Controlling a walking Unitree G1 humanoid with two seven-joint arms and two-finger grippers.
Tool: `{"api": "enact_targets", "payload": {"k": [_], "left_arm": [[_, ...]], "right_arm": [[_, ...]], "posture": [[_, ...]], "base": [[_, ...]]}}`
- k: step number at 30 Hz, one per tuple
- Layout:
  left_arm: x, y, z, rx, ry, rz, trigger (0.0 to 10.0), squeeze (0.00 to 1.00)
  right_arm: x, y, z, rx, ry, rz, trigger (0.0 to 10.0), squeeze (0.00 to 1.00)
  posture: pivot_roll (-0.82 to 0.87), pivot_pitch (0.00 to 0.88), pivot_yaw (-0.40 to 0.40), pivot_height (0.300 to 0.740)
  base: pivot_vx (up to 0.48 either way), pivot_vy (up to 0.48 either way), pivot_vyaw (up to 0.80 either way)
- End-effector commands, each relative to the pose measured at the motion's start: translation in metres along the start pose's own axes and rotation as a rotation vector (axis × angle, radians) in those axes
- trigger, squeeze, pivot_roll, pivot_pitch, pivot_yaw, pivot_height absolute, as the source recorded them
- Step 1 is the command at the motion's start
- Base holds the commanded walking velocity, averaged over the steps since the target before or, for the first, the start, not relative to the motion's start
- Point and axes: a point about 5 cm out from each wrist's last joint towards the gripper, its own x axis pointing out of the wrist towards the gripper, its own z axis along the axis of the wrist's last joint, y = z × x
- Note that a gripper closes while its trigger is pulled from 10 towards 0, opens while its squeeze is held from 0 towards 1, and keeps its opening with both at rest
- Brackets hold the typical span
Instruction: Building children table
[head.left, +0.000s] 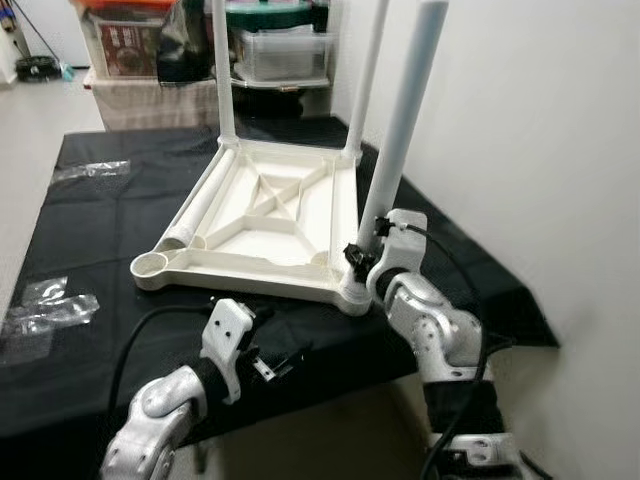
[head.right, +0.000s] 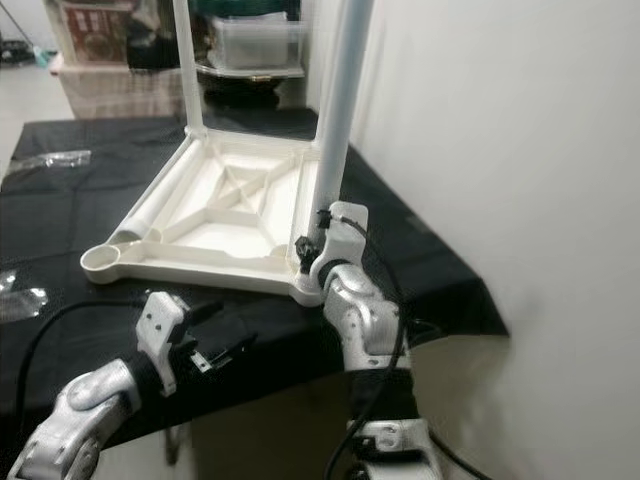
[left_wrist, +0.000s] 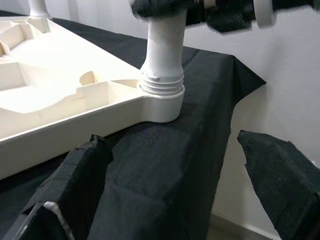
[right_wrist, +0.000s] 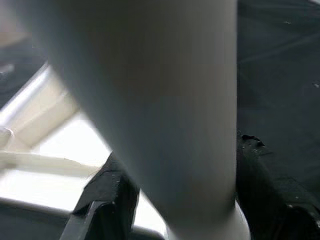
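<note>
At the far left of the head views, strips of clear tape are stuck on the black cloth (head.left: 100, 220) that covers the work surface, with another strip (head.left: 92, 170) farther back. Low and left of centre, the left gripper (head.left: 270, 362) hovers just above the cloth at its near edge, in front of the tabletop and apart from it; its wrist view shows the two black fingers (left_wrist: 75, 190) spread wide with nothing between them, pointing at the near right corner socket (left_wrist: 161, 100). That view also gives what the head views blur: the threaded collar of the leg (left_wrist: 165, 45) seated in the socket, with a few thread rings still showing above the rim. The white tabletop (head.left: 260, 215) lies upside down in the middle of the cloth, ribs facing up. A loose leg (head.left: 200, 210) lies along its left edge, next to an empty round socket (head.left: 150, 265) at the near left corner. Two legs (head.left: 224, 70) stand upright in the far corners. At the right, the right gripper (head.left: 362, 255) clasps the near right leg just above its socket; its wrist view shows the white tube between the black fingers (right_wrist: 112, 192). Storage boxes (head.left: 280, 50) stand behind the table, and a pale wall (head.left: 540, 150) runs along the right.
</note>
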Motion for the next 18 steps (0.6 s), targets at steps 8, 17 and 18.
{"api": "enact_targets", "payload": {"k": [8, 17, 18], "left_arm": [[0.000, -0.002, -0.004, -0.012, 0.014, -0.007, 10.0, 0.00], [0.000, -0.002, -0.003, -0.007, 0.013, -0.007, 10.0, 0.00], [0.000, -0.002, -0.003, -0.007, 0.014, -0.008, 10.0, 0.00]], "right_arm": [[-0.005, -0.012, 0.039, -0.092, -0.140, 0.327, 10.0, 0.00], [0.012, -0.022, 0.044, -0.227, -0.125, 0.342, 0.0, 0.00], [0.013, -0.023, 0.043, -0.249, -0.122, 0.339, 0.0, 0.00]], "posture": [[0.05, 0.000, -0.106, 0.740], [0.05, 0.000, -0.108, 0.740], [0.05, 0.000, -0.109, 0.740]], "base": [[0.000, 0.000, 0.00], [0.000, 0.000, 0.00], [0.000, 0.000, 0.00]]}}
